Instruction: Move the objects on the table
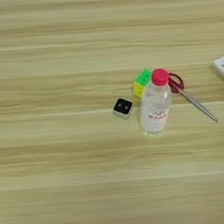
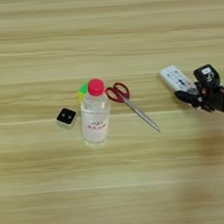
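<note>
On the bench (image 2: 118,198), the bottle (image 2: 95,116) stands centre-left, the black device (image 2: 66,117) left of it. Behind sit the cube (image 2: 83,91) and scissors (image 2: 130,103). At right, the pincer (image 2: 191,98) touches the remote (image 2: 177,78); its spread I cannot tell.

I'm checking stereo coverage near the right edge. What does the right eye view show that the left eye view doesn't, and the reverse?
Only the right eye view shows the tool, at the whole white remote control.

The left eye view adds only more bare table on the left; its remote is cut at the edge.

Both show the clear plastic bottle, puzzle cube, red-handled scissors and small black square device.
</note>
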{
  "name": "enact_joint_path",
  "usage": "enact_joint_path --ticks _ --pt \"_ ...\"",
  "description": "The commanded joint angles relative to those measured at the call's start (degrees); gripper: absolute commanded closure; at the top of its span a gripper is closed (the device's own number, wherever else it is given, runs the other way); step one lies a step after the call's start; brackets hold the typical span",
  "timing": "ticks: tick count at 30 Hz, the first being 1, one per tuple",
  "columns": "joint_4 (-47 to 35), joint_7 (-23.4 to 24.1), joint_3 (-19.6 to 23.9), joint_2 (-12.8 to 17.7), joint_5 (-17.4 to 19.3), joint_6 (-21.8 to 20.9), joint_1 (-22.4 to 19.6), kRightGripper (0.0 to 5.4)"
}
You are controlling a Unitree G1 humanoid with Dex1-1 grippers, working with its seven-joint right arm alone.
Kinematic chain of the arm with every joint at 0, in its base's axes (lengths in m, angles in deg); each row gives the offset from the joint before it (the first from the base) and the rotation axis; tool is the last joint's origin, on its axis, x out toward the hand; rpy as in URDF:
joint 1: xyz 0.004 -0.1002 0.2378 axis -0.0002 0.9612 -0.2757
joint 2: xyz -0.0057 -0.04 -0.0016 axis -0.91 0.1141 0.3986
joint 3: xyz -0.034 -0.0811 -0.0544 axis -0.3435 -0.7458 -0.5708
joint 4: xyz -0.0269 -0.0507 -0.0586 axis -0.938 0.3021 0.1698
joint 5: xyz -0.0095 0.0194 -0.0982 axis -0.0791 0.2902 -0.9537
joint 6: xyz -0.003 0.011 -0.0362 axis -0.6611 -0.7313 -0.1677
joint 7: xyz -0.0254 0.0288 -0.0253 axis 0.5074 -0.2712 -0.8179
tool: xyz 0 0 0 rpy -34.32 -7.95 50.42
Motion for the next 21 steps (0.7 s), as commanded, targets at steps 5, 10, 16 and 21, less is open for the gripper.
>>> enact_joint_path --ticks 5,10,16,21 --pt "-0.15 1.32 -0.16 2.51 -0.44 -2.22 -3.79 2.51" --pt "0.5 1.13 -0.37 2.4 -0.47 -2.43 -3.83 2.51" --pt "0.75 1.33 -0.62 2.27 -0.6 -2.55 -3.89 1.85" --pt "0.32 1.4 -0.01 2.09 0.12 -3.41 -4.23 1.38"
